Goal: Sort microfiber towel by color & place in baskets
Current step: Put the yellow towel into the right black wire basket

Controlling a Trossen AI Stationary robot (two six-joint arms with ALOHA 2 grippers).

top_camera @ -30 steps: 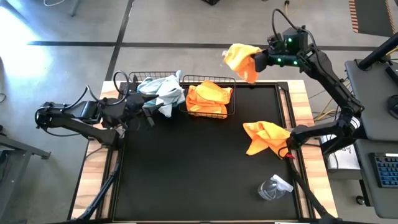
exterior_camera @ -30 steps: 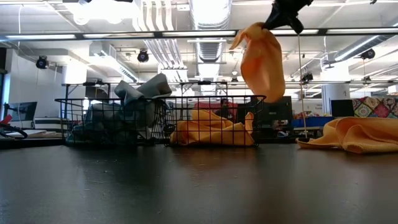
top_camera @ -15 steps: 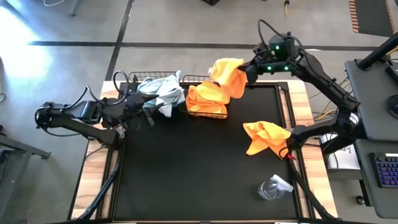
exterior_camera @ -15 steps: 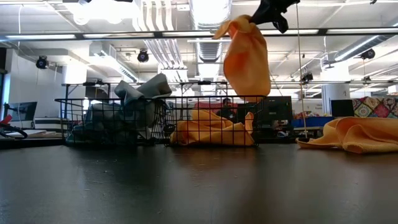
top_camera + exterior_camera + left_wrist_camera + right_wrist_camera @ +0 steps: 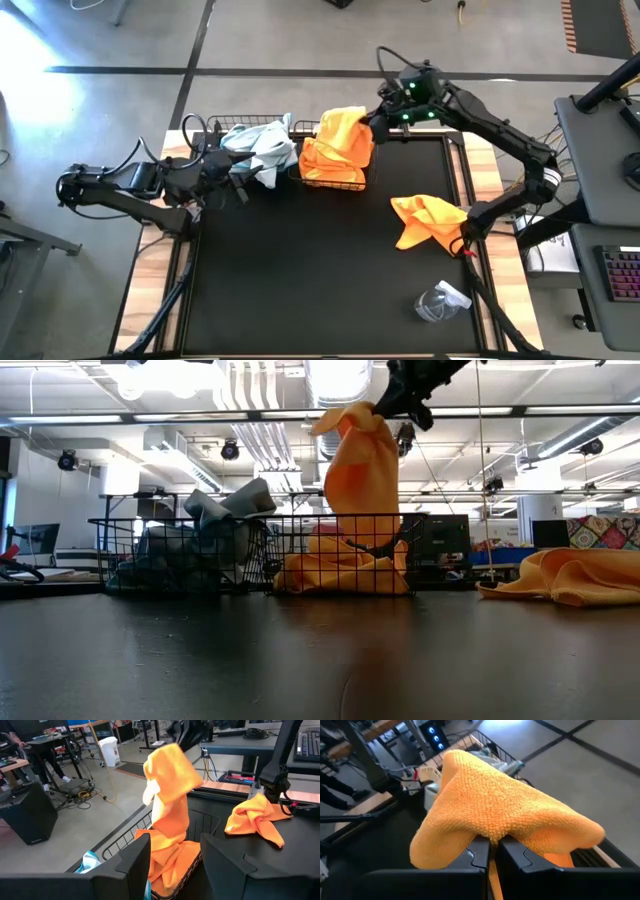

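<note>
A clear plastic bottle [image 5: 440,301] lies near the table's front right; a loose orange towel [image 5: 427,219] sits at the right edge. The left basket [image 5: 213,130] holds blue-grey towels [image 5: 258,148]. The right gripper [image 5: 376,122], clamped on an orange towel [image 5: 342,130], hangs above the right basket [image 5: 338,181] of orange towels. The left gripper [image 5: 238,170], fingers apart, rests beside the left basket.
</note>
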